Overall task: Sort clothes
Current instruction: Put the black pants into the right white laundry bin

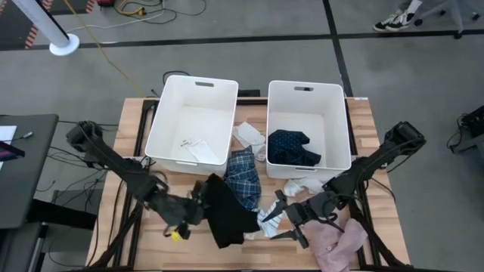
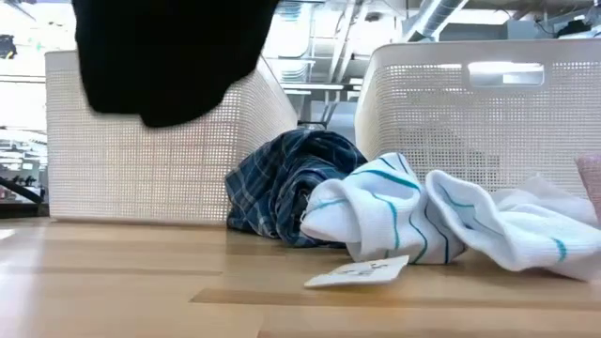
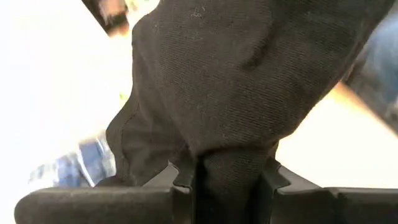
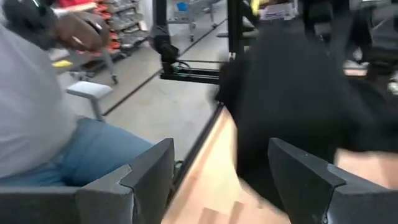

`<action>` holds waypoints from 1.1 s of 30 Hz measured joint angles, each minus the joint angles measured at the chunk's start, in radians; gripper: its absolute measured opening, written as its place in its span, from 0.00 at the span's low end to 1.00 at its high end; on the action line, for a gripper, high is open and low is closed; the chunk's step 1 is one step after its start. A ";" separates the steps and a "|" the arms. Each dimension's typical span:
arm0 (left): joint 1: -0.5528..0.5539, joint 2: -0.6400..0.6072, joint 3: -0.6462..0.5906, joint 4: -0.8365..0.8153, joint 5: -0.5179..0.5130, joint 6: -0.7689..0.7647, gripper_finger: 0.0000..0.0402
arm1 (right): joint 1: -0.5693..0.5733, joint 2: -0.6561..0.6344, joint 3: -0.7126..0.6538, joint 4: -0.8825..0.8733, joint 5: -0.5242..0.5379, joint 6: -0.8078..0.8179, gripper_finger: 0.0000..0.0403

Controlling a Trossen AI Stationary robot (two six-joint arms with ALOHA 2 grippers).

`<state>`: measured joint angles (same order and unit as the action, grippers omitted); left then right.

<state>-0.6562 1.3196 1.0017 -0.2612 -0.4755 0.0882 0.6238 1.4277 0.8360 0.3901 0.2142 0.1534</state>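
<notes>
Black garment pinched in my left tool

My left tool point(image 3: 224, 186) clamps the soft, light black garment point(image 1: 227, 211) by a fold; it drapes limply. My right tool point(image 4: 217, 180) gapes empty.

We can read no text anywhere; the small paper tag point(image 2: 358, 271) lying on the bench point(image 2: 141, 282) shows only illegible marks.

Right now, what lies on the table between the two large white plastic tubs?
In the high view, a small white sock lies in the gap between the left white plastic tub and the right white plastic tub, with the crumpled blue plaid garment just in front.
</notes>
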 joint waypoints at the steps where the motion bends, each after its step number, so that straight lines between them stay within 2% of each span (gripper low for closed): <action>1: -0.005 -0.024 0.000 0.024 0.000 0.012 0.17 | 0.003 0.000 0.000 0.000 0.022 -0.013 0.69; 8: -0.023 -0.114 0.001 0.191 0.028 0.126 0.17 | 0.001 0.001 0.001 0.082 0.125 -0.170 0.69; 18: -0.023 -0.114 0.001 0.229 0.107 0.142 0.17 | -0.011 0.001 0.001 0.209 0.130 -0.378 0.69; 25: -0.023 -0.115 0.001 0.249 0.133 0.143 0.17 | -0.040 0.001 0.001 0.277 0.128 -0.441 0.83; 29: -0.022 -0.115 0.001 0.277 0.134 0.155 0.17 | -0.061 0.001 0.001 0.299 0.073 -0.441 0.92; 33: 0.000 -0.109 0.001 0.295 0.162 0.155 0.17 | -0.078 0.001 0.001 0.325 0.042 -0.437 0.96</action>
<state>-0.6559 1.2105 1.0031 0.0336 -0.3137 0.2430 0.5463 1.4284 0.8368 0.7148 0.2562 -0.2839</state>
